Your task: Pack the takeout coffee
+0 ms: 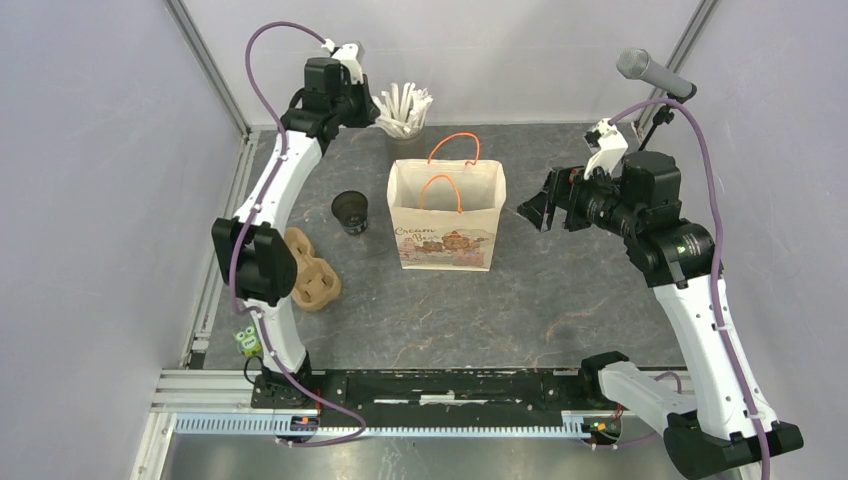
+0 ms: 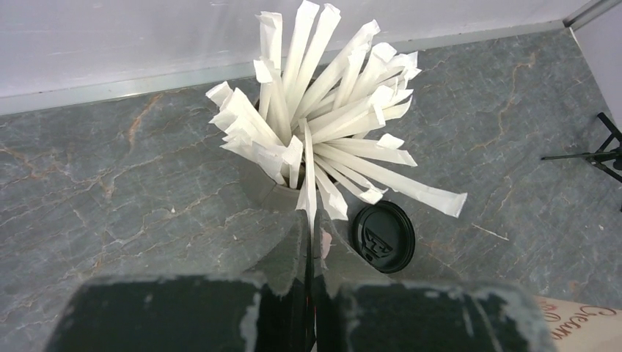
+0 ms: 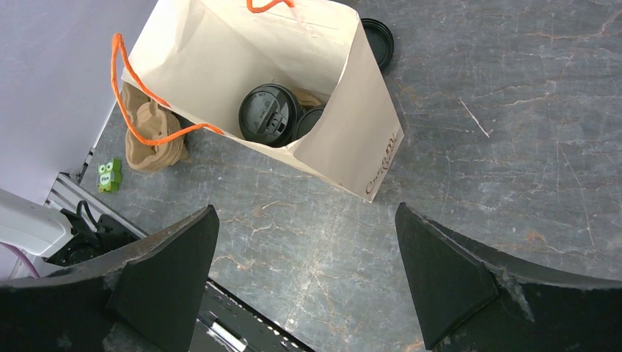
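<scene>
Marbled table (image 1: 560,310) carries paper bag (image 1: 446,225), open cup (image 1: 350,212), lid (image 2: 383,237), straw cup (image 2: 265,192), carriers (image 1: 312,270).

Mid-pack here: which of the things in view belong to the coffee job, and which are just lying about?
Belongs to the job: paper bag; lidded cup inside it; lidless black cup on the table; loose black lid; cup of straws.

Lying about: brown carriers; green owl toy; microphone.

The bag (image 1: 446,215) stands mid-table (image 1: 560,300), a lidded cup (image 3: 268,115) inside. An open cup (image 1: 350,212) stands left of it, carriers (image 1: 310,270) nearer left, straws (image 1: 404,110) behind, a lid (image 2: 383,236) beside them.
</scene>
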